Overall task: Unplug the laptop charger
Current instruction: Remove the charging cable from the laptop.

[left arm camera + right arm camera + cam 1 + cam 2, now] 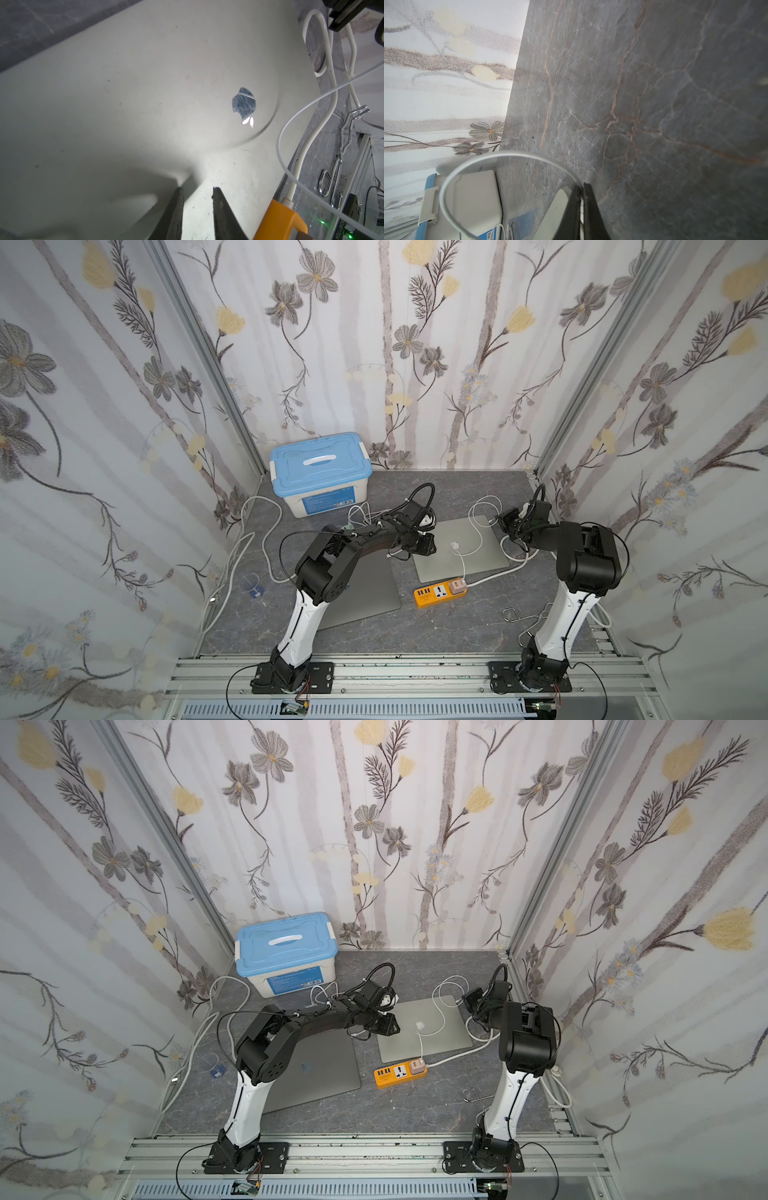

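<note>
The charger cable [508, 154] is thin, light and limp, so a pull on the cord only takes up slack. The stiff plug at the laptop [486, 560] end is the better hold, and it looks small and slick. The cable loops over the lid from the power strip [436, 593] at the laptop's 6 o'clock to its 2 o'clock corner. There the right gripper [582, 185] is pressed together, apparently pinching the cable's end. The left gripper [197, 188], nearly closed and empty, rests on the lid at 9 o'clock, probably bracing the laptop on the desk [457, 497].
</note>
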Controlling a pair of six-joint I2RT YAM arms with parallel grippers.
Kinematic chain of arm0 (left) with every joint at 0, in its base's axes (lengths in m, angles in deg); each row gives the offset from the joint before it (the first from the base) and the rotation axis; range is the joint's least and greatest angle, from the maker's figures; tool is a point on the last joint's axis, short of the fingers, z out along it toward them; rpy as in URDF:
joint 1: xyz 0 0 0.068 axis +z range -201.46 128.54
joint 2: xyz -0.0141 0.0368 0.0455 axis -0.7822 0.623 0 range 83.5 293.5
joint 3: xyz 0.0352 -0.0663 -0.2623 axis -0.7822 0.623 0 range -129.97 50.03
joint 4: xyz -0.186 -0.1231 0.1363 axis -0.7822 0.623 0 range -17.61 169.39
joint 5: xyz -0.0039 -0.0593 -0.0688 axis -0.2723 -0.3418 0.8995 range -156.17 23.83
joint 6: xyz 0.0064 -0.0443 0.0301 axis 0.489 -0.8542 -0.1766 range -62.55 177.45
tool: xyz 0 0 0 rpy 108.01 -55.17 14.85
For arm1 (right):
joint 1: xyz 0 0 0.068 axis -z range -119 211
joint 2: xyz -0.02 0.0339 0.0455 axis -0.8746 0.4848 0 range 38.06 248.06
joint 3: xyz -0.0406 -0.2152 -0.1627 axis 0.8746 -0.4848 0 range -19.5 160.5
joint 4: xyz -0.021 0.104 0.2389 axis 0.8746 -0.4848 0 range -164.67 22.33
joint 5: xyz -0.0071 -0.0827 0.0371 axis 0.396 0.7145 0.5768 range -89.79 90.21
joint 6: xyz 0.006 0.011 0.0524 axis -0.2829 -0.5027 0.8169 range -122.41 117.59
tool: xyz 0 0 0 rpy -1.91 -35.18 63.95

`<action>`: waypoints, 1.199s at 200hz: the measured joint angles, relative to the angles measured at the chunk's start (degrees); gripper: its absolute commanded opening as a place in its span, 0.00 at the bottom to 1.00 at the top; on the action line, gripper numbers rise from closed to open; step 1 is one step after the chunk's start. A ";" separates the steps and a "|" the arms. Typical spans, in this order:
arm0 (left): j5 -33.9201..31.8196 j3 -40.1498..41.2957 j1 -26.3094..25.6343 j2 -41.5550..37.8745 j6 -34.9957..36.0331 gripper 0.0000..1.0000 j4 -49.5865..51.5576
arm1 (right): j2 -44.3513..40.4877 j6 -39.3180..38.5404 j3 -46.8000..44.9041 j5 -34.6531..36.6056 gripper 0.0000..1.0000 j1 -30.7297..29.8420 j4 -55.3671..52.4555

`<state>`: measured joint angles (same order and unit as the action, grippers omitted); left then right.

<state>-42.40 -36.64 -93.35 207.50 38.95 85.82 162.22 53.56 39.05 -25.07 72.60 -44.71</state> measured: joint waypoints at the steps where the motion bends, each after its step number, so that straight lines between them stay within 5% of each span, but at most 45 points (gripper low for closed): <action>1: 0.00 0.00 0.00 0.00 0.00 0.29 -0.02 | 0.00 0.00 0.00 0.00 0.03 0.00 0.00; 240: 0.42 -0.09 0.11 0.57 -1.22 0.28 -0.70 | -3.85 -1.95 -1.49 1.51 0.03 3.43 -3.06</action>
<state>-41.98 -36.73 -93.24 208.07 37.73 85.12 158.37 51.61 37.56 -23.56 76.03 -47.77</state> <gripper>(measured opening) 0.284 0.049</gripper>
